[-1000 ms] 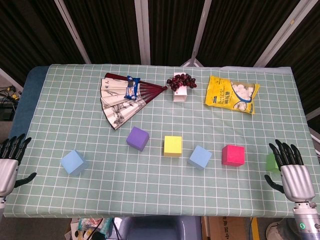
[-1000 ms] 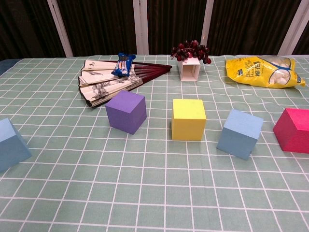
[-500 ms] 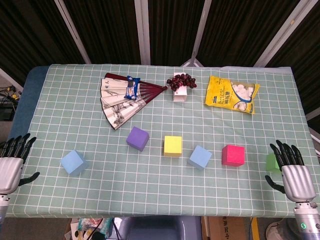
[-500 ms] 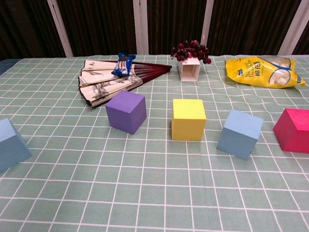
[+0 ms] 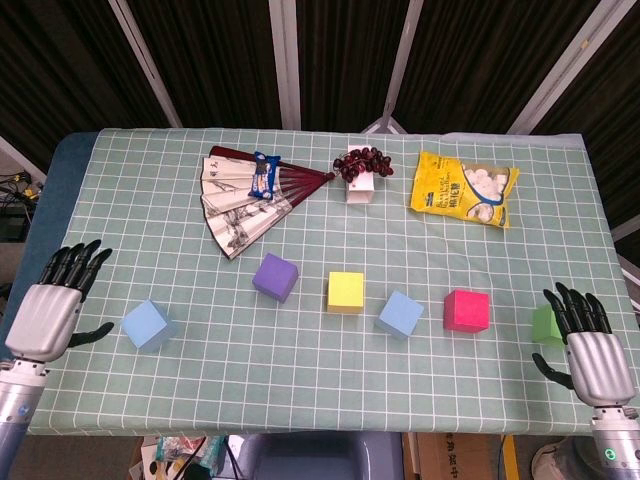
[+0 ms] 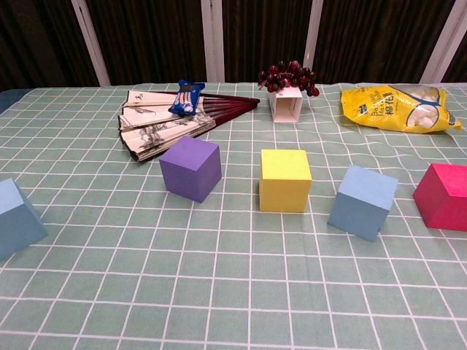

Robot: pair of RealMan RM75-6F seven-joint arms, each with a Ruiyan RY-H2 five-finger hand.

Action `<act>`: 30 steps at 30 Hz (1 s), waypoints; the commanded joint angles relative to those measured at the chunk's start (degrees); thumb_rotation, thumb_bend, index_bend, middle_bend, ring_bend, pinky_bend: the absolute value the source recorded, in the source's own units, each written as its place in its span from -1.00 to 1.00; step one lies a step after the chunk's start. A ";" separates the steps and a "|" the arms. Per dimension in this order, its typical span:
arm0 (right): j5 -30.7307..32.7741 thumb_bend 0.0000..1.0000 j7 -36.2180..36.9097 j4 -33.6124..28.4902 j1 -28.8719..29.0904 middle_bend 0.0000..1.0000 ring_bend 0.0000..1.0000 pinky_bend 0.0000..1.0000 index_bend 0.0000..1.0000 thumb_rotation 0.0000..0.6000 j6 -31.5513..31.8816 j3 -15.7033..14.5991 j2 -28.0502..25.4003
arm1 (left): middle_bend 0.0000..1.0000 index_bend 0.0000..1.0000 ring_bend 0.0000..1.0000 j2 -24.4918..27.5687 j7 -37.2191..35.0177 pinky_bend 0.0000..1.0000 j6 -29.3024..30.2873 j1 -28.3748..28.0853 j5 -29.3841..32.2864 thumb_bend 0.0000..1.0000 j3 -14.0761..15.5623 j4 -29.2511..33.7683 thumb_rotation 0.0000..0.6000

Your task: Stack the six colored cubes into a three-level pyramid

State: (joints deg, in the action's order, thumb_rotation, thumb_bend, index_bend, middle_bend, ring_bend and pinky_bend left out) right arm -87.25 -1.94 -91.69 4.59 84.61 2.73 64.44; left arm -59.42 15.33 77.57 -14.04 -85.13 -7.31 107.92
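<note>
At the near edge, the left hand (image 5: pixel 45 315) and the right hand (image 5: pixel 592 345) are seen with fingers spread and nothing held. A light blue cube (image 5: pixel 148 324) lies just beside the left hand, and a green cube (image 5: pixel 544 325) is partly hidden behind the right fingers. Between them, a purple cube (image 5: pixel 275 276), a yellow cube (image 5: pixel 346 291), a second blue cube (image 5: pixel 401 313) and a red cube (image 5: pixel 466 310) are set apart in a loose row, none stacked. The cubes are judged light and possibly foam, best pinched on 2 opposite flat faces. A checked green tablecloth (image 5: pixel 300 370) covers the table; behind, a folding fan (image 5: pixel 245 195), grapes (image 5: pixel 363 162) and a yellow snack bag (image 5: pixel 464 187) are laid before dark curtains.
</note>
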 commanded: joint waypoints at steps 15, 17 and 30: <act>1.27 -0.50 1.75 -0.98 -0.06 -1.00 -1.00 -1.00 -1.00 1.00 -1.18 0.02 -0.95 | -0.53 -1.00 -1.00 -3.71 23.86 -0.91 -18.21 -22.43 23.39 -0.90 -9.64 7.78 1.00; 1.54 -0.50 2.01 -1.15 -0.10 -1.00 -1.00 -1.00 -1.00 1.00 -1.37 0.02 -1.13 | -0.52 -1.00 -1.00 -5.11 26.27 -0.91 -18.73 -24.55 25.94 -0.90 -9.60 7.18 1.00; 2.47 -0.50 2.16 -1.83 -0.22 -1.00 -1.00 -1.00 -1.00 1.00 -1.88 0.15 -1.64 | -0.55 -1.00 -1.00 -14.11 34.09 -0.91 -20.85 -33.79 35.42 -0.90 -6.25 -0.67 1.00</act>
State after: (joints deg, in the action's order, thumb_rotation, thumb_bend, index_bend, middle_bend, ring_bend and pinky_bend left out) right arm -84.78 0.21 -93.51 4.38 82.73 2.88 62.80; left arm -72.42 48.81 57.00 -46.85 -50.74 -14.20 108.31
